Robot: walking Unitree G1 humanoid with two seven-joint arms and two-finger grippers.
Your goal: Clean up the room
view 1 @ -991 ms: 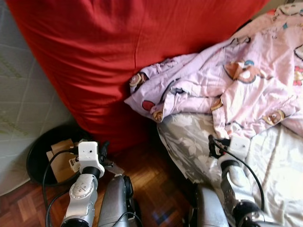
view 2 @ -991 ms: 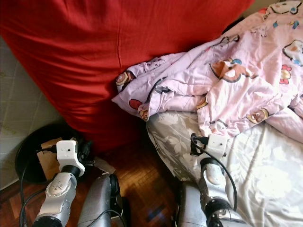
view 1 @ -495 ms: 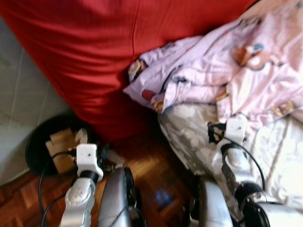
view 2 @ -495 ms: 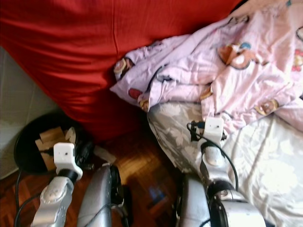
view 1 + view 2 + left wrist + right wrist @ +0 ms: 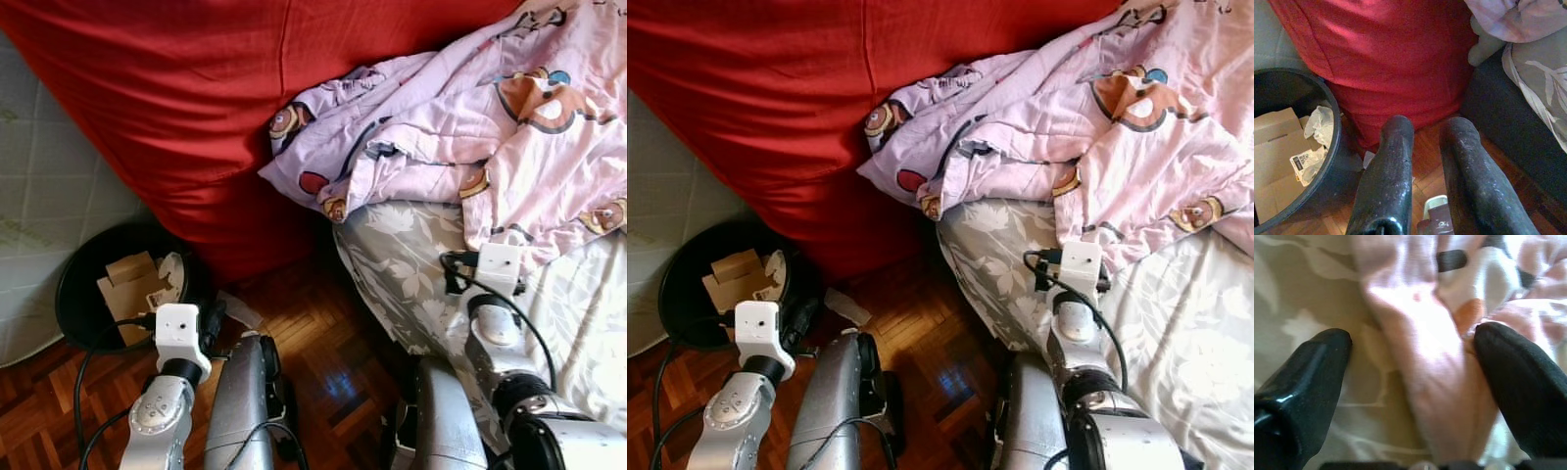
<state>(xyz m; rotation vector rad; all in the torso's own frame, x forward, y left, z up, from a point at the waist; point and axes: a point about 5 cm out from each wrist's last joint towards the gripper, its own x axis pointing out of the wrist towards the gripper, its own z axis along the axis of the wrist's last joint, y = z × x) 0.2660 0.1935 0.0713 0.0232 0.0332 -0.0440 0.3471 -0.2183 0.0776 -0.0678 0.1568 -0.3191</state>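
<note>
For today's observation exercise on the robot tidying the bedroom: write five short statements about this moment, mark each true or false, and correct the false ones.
1. The right gripper is open, with an edge of the pink blanket between its fingers. True.
2. The black bin holds cardboard and crumpled paper. True.
3. The large cushion leaning by the bed is blue. False: it is red.
4. The left gripper is clamped on a piece of cardboard. False: it holds nothing and hangs above the wooden floor.
5. The bed sheet under the blanket has a grey leaf pattern. True.
</note>
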